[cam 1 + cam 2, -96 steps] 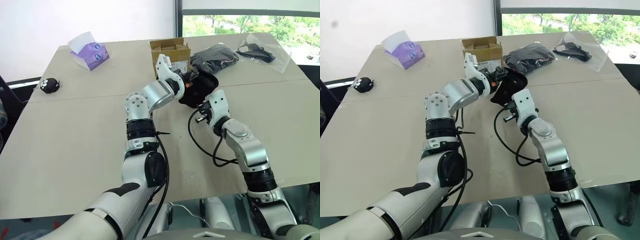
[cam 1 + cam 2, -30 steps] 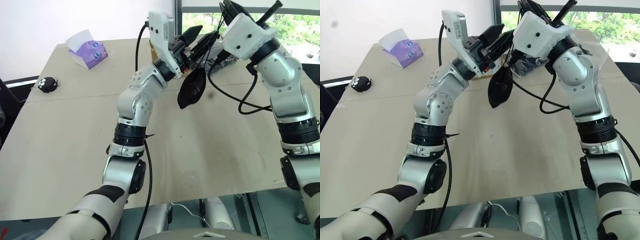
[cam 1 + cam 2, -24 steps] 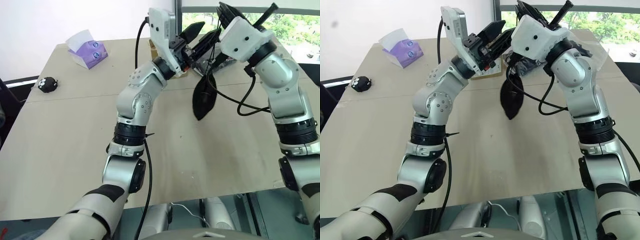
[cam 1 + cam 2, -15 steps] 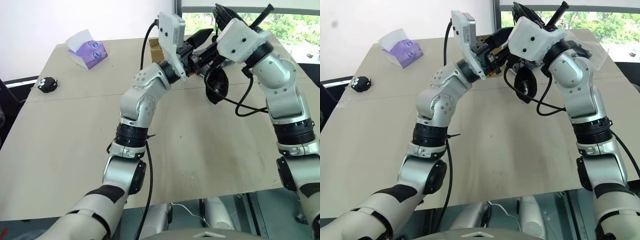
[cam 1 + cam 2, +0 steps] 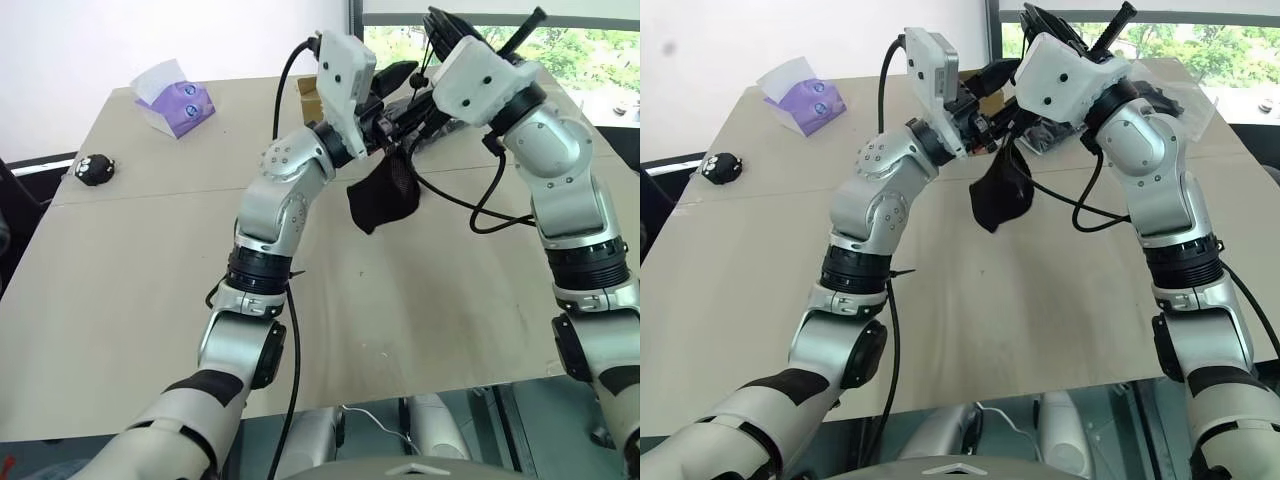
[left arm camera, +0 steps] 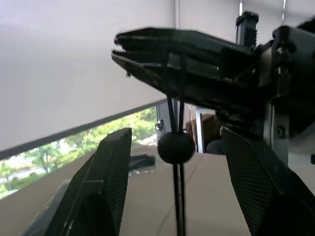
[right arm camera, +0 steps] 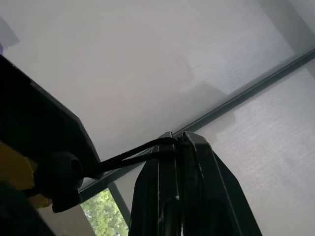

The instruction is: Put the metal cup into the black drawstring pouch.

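Black soft fabric, the black drawstring pouch [image 5: 383, 197] hangs limp in the air above the counter [image 5: 150, 270], near its twelve o'clock edge. Left pincer [image 6: 174, 162] stands spread either side of the toggle [image 6: 175, 147], gripping nothing. Right pincer [image 7: 179, 142] is pinched tight on the thin cord [image 7: 133, 152]. I judge the pouch light, floppy and prone to swing; hold it by the cord or gathered neck

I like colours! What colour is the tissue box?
The tissue box is purple and white, clearest in left eye view.
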You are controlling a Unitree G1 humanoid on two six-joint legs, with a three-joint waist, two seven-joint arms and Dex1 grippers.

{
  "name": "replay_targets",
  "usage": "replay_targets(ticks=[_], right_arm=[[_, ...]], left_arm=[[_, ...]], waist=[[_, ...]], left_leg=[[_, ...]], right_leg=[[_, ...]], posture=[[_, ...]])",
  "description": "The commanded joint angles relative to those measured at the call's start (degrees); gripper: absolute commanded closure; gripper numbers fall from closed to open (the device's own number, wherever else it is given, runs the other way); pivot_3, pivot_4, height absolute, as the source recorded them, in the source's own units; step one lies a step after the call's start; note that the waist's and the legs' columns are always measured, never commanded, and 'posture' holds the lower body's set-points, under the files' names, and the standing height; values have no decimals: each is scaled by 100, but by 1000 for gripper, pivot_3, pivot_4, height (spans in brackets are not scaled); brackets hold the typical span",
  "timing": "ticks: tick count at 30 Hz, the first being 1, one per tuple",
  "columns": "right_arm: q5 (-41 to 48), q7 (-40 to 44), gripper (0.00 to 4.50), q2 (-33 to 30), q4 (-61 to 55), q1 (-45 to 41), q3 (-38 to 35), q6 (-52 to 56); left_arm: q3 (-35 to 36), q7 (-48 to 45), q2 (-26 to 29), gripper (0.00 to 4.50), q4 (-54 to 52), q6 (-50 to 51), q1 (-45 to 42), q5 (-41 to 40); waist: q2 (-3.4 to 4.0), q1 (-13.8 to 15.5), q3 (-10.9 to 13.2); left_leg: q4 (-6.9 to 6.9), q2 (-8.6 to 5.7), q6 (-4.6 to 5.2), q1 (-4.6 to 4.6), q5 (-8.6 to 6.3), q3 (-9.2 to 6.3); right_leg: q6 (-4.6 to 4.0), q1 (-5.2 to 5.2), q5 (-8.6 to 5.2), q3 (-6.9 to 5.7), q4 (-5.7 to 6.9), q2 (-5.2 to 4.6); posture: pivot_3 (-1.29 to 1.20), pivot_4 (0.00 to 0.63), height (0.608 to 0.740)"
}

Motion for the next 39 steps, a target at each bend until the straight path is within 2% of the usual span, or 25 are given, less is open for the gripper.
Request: replay_targets(ticks=[1, 13, 16, 17, 18, 19, 21, 26, 34, 39], right_arm=[[70, -28, 4500, 36, -278, -105, -150, -51], [47, 46, 4500, 57, -368, -68, -107, 11], [35, 67, 4500, 54, -373, -60, -104, 23], [29, 68, 4500, 57, -359, -66, -102, 20], [28, 66, 4500, 58, -355, -74, -108, 16], [28, 66, 4500, 59, -355, -78, -112, 14], [29, 37, 4500, 65, -344, -118, -139, -3], [31, -458, 4500, 192, -344, -313, -396, -185], [-134, -1998, 4500, 283, -520, -827, -1225, -763], [159, -2050, 4500, 334, -503, -839, -1371, -702]], left_arm=[[-40, -30, -47, 1563, 7, -243, -59, 119], [178, -92, -316, 1563, 75, -409, -236, -37], [233, -121, -354, 2343, 59, -367, -231, -140], [225, -152, -348, 2909, 58, -352, -219, -149], [185, -187, -327, 3260, 44, -346, -179, -121], [156, -209, -311, 4024, 34, -346, -150, -96], [82, -230, -259, 4312, 53, -337, -81, 0], [-65, -173, -162, 4312, 215, -419, 46, 299], [-163, -328, -127, 4312, 736, -322, 422, 411], [-172, -650, -166, 4312, 651, -183, 774, 105]], waist=[[0, 2, 0], [0, -5, 0], [0, -2, 0], [0, -3, 0], [0, -6, 0], [0, -8, 0], [0, -9, 0], [0, -13, 0], [1, -11, -1], [4, -63, -2]], left_leg=[[-1, 0, 0, -2, 0, -1], [2, 0, 0, -3, 0, 0], [2, 0, 0, -3, 0, 0], [1, 0, 0, -3, 0, 0], [2, 0, 0, -3, 0, 0], [1, 0, 0, -2, 0, 0], [1, 0, 0, -2, 0, 0], [1, 0, 0, -2, 0, 0], [3, -1, 0, -1, 0, -1], [1, -1, 0, -2, 0, 6]], right_leg=[[0, 0, 0, -1, 0, 0], [0, -4, 0, 0, 4, -1], [0, -4, 0, 0, 4, -1], [0, -4, 0, 0, 4, -1], [0, -4, 0, 0, 4, -1], [0, -4, 0, 0, 4, -1], [0, -4, 0, 0, 4, 0], [0, -4, 0, 1, 5, -1], [0, -6, 0, -4, 7, -1], [0, -7, 0, 0, 13, -4]], posture=[[0, 150, 740], [0, 150, 740], [0, 150, 740], [0, 150, 740], [0, 150, 740], [0, 150, 740], [0, 150, 740], [0, 150, 740], [0, 150, 740], [0, 150, 740]])
